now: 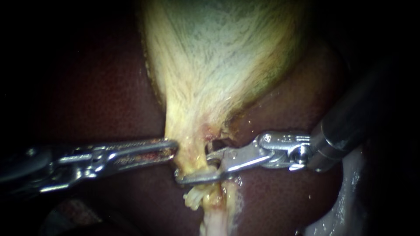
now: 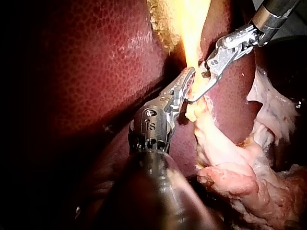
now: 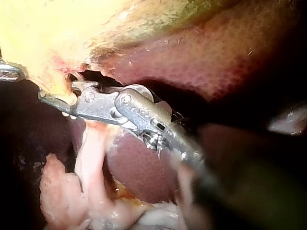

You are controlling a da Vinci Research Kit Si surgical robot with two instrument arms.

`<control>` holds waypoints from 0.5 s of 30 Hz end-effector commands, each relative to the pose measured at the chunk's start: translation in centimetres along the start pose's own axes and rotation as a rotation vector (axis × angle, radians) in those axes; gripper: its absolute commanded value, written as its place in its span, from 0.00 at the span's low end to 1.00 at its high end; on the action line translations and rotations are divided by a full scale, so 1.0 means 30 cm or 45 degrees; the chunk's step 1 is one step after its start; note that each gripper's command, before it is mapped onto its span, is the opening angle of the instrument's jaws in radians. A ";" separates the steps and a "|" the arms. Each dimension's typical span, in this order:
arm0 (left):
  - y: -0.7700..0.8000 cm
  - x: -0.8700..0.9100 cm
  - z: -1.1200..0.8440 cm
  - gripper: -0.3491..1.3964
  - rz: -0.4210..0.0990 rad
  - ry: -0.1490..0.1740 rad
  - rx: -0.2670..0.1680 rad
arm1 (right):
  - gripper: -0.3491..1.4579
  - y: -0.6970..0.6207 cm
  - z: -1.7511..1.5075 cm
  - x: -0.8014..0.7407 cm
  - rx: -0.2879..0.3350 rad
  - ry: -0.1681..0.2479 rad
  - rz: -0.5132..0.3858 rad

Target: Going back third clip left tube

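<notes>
Grips the neck of the gallbladder [image 1: 218, 65] with left instrument [image 1: 173, 147]; straddles the pale tube [image 1: 213, 216] just below (left or right, unclear) with right instrument [image 1: 194, 168], jaws parted. Soft, slick, easily torn: take broadside, gently.

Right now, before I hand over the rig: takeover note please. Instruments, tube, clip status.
Left instrument: jaws shut on the gallbladder at its narrow lower end.
Right instrument: jaws open, straddling the tube just below the gallbladder, liver behind.
Done: unclear; no clip can be told apart from the metal jaws.
Left: confirm the clip, then likely draw the right instrument back clear of the tube.
</notes>
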 end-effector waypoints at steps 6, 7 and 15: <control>-0.0002 0.0000 -0.0002 0.00 0.000 0.000 0.000 | 0.18 -0.0002 0.002 -0.0007 -0.003 -0.001 -0.004; -0.0002 0.0000 -0.0002 0.00 0.000 0.000 0.001 | 0.23 -0.0001 0.002 -0.0007 -0.003 -0.001 -0.004; 0.0000 0.0002 -0.0007 0.00 0.000 0.000 0.001 | 0.45 0.0018 0.002 -0.0008 -0.041 0.004 -0.107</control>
